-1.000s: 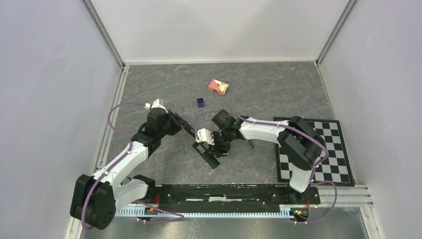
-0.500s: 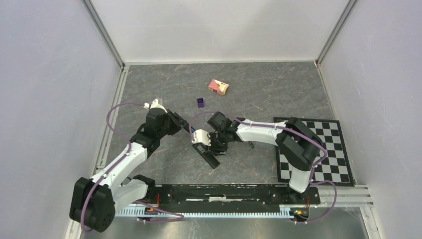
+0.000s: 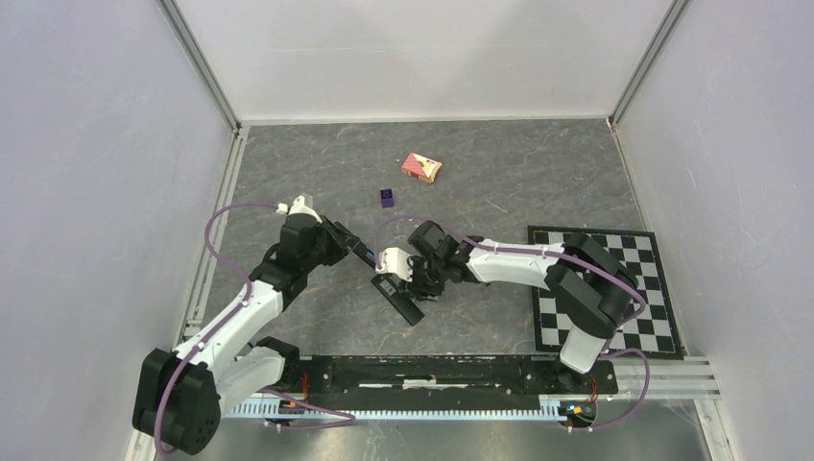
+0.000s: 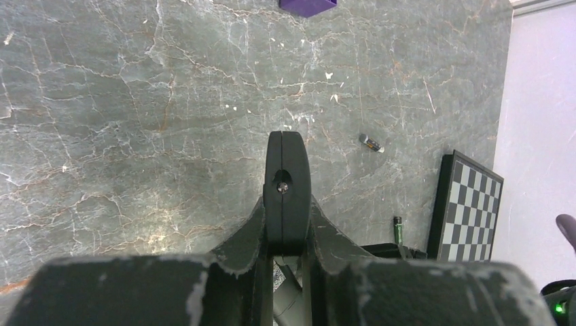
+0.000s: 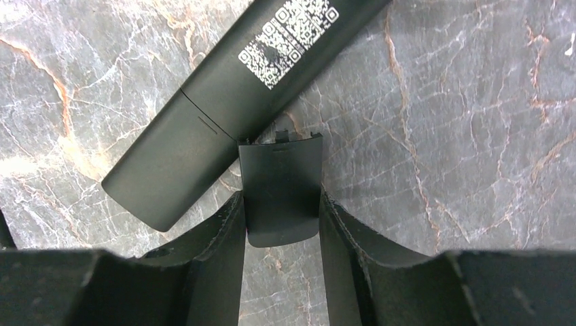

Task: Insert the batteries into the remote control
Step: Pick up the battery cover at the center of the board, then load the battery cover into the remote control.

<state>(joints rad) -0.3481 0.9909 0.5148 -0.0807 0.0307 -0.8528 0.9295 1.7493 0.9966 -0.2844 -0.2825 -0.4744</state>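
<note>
**Top view.**
- Surface [image 3: 538, 173]: grey, marbled.
- Remote [image 3: 403, 305]: black bar lying diagonally at centre, back up. Its far end sits at the right tool [image 3: 395, 272].
- Left tool [image 3: 357, 253]: just left of the remote's far end, near the right tool. Jaw state not legible from here.
- Purple cube [image 3: 386, 198] and red-and-white box [image 3: 421, 167]: farther back, well apart from both tools.
- Checkerboard [image 3: 614, 288]: at the right.

**Left wrist view.**
- Left tool [image 4: 286, 156]: fingers pressed together, nothing seen between them, held above bare surface.
- Pale-tipped battery [image 4: 371, 142]: lies on the surface to the right of the tool, apart from it.
- Green battery [image 4: 398, 229]: lies nearer, beside the checkerboard's edge.
- The cube shows at the top edge.

**Right wrist view.**
- Right tool [image 5: 280, 204]: closed on a flat black cover [image 5: 280, 183], held between both fingers.
- The cover's tabbed far edge meets the long side of the remote.
- The remote runs diagonally across the frame, white code label [image 5: 289, 34] facing up, rounded end lower left, just beside the left finger.
</note>
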